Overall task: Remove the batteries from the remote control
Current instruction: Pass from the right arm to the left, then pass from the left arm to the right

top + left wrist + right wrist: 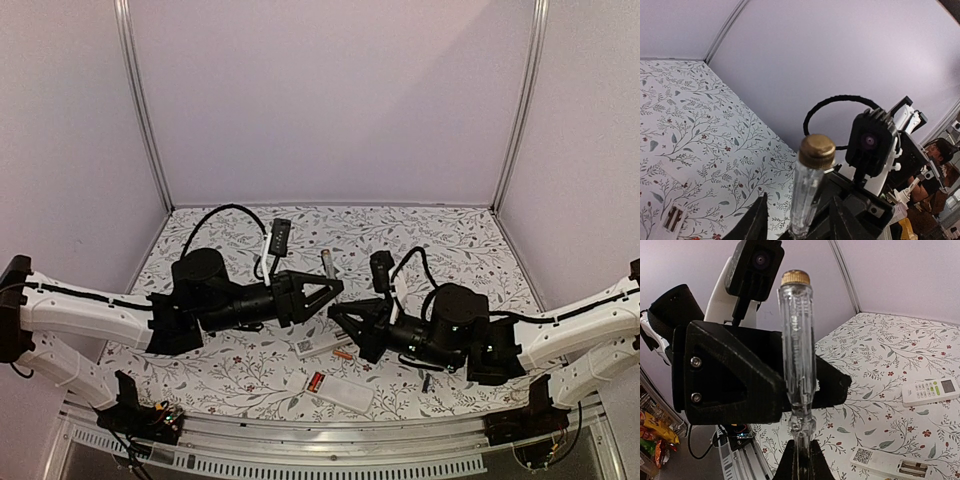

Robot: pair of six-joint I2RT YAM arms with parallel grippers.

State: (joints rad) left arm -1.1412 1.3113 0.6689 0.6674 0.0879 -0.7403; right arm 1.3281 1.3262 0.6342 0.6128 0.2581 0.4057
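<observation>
Nearly tip-to-tip: left gripper (338,291), right gripper (334,312)

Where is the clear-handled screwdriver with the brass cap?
Top view, centre: the clear-handled screwdriver stands upright, shaft clamped in the right gripper, handle within the open left gripper.

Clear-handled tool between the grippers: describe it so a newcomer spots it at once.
At the middle of the floral table, between the left gripper and the right gripper, is a screwdriver-like tool, its shaft pinched by the right one. Its see-through handle and brass cap set it apart from the white remotes and short batteries nearby.
</observation>
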